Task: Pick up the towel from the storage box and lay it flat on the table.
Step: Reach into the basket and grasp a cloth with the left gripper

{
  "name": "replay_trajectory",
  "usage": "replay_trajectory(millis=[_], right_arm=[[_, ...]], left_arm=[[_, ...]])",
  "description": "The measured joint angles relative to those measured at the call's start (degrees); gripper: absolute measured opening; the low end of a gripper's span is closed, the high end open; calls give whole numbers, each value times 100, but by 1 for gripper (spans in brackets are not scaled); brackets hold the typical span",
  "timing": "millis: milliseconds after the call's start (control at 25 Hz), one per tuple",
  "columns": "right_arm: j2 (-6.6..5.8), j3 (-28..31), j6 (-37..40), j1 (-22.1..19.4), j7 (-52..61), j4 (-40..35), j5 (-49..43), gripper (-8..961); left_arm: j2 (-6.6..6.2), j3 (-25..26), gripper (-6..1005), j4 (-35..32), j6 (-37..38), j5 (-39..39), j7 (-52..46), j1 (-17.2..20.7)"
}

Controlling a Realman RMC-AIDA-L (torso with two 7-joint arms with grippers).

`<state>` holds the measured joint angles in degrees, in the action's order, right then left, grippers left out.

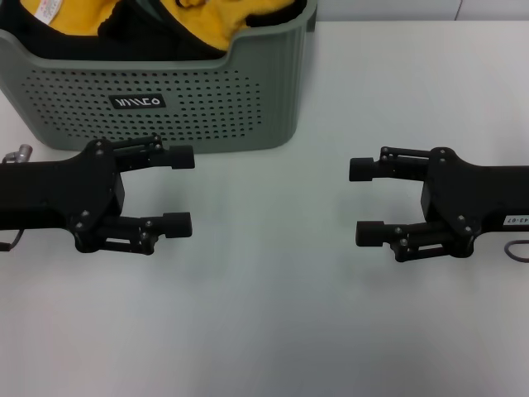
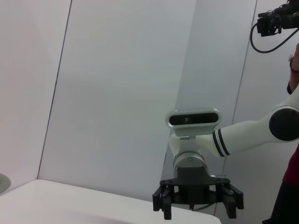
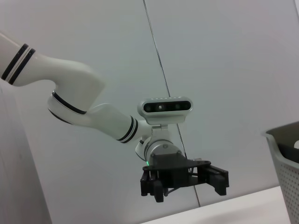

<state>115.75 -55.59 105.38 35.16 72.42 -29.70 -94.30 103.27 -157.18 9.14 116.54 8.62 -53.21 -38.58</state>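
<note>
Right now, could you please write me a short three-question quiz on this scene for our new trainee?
1. True or false: the yellow soft towel lies flat on the white table.
2. What holds the towel? A) sage perforated plastic storage box B) the table C) a gripper
3. Fill in: the fingers of the left gripper and right gripper are ____.

Key: 1 false; 2 A; 3 open, both empty above the table.
</note>
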Motion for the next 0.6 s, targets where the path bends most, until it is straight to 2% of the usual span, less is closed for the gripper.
replay_trajectory(millis=[600], right_arm=[[-9, 36, -52, -21, -17, 9, 0, 829]], left_arm=[[-17, -9, 867, -5, 11, 147, -167, -19]])
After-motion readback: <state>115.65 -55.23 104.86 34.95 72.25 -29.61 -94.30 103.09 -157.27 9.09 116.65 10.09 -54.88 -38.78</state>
